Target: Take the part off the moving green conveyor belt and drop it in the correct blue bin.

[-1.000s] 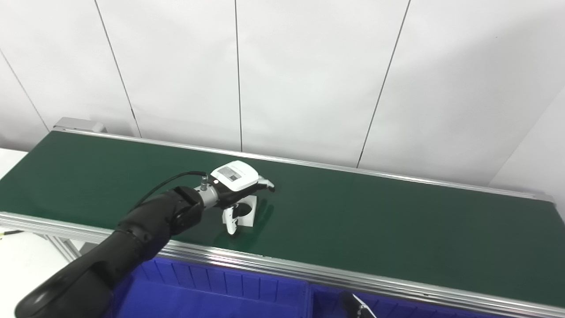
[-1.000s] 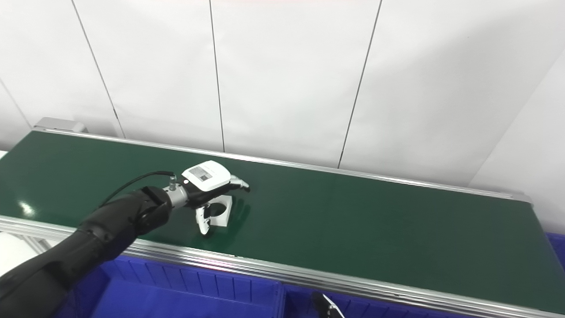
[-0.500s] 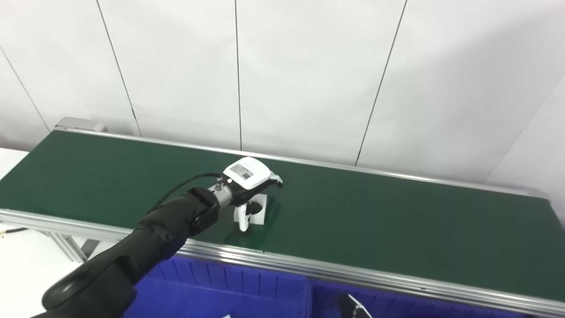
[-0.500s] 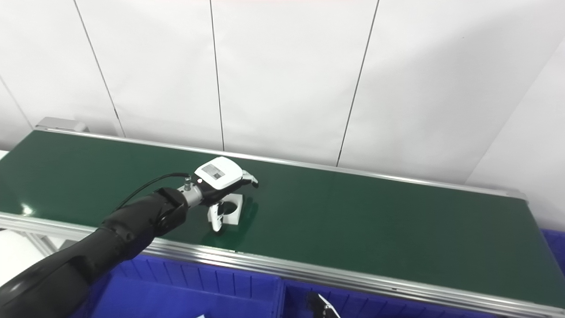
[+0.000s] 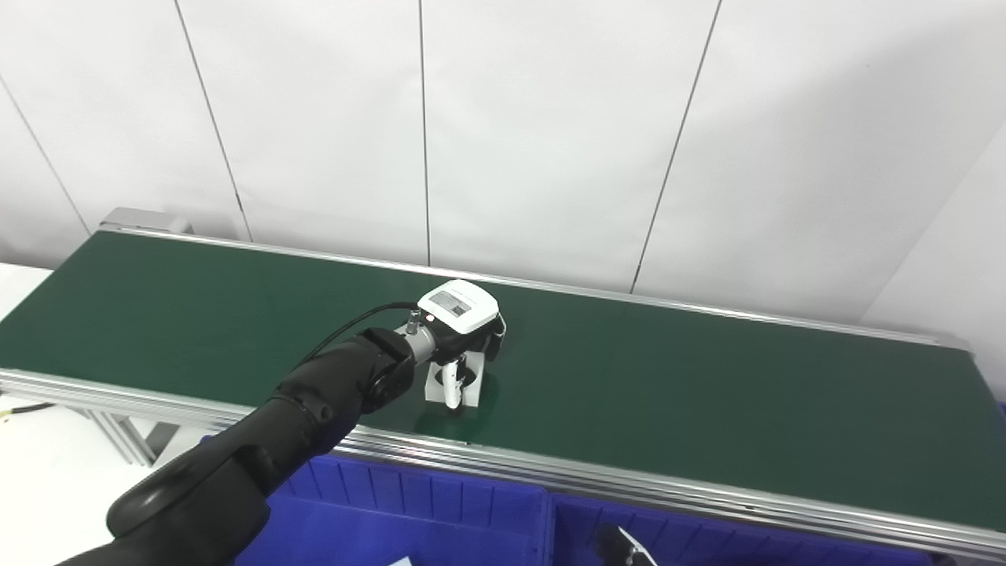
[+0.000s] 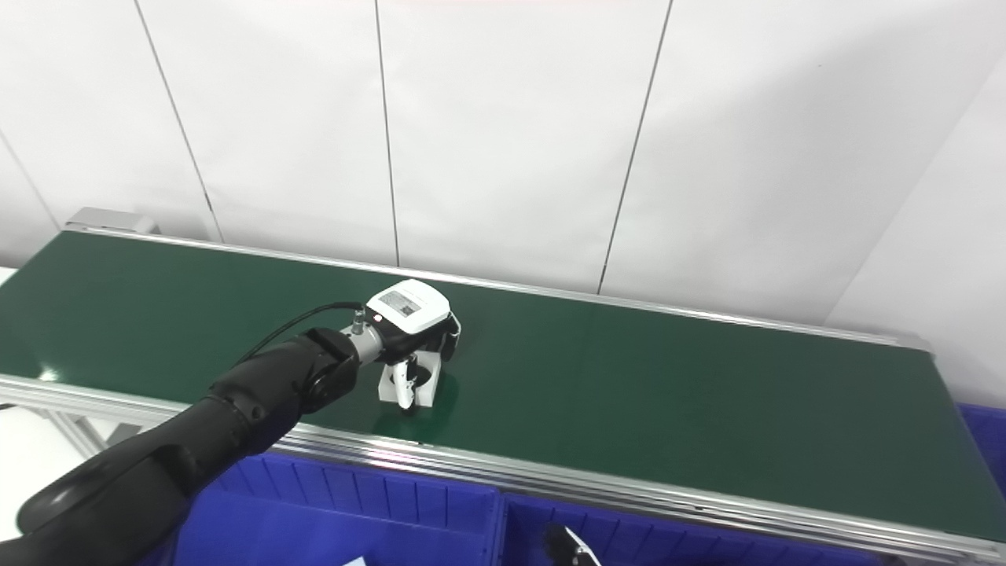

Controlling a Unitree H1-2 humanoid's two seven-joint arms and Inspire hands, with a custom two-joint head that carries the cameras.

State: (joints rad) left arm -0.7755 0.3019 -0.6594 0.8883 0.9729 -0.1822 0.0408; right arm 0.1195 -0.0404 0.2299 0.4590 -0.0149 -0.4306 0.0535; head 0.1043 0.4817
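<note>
A dark green conveyor belt runs the length of the bench, framed by silver aluminium rails along its near and far edges. Behind the far edge stands a plain white panelled wall with thin dark seams. Below the near edge, blue bins sit side by side, their ribbed walls showing.

The left robot hand, white-backed on a black arm with a black cable, reaches over the belt near the middle of the near edge. Its fingers are curled down around a small white part with a round hole, which sits on the belt just inside the near rail; the thumb lies across the part's front and the other fingers drop behind it. The part is not lifted off the belt.

Of the right robot hand, only a dark tip shows at the bottom edge over the bins; I cannot tell how its fingers stand.
</note>
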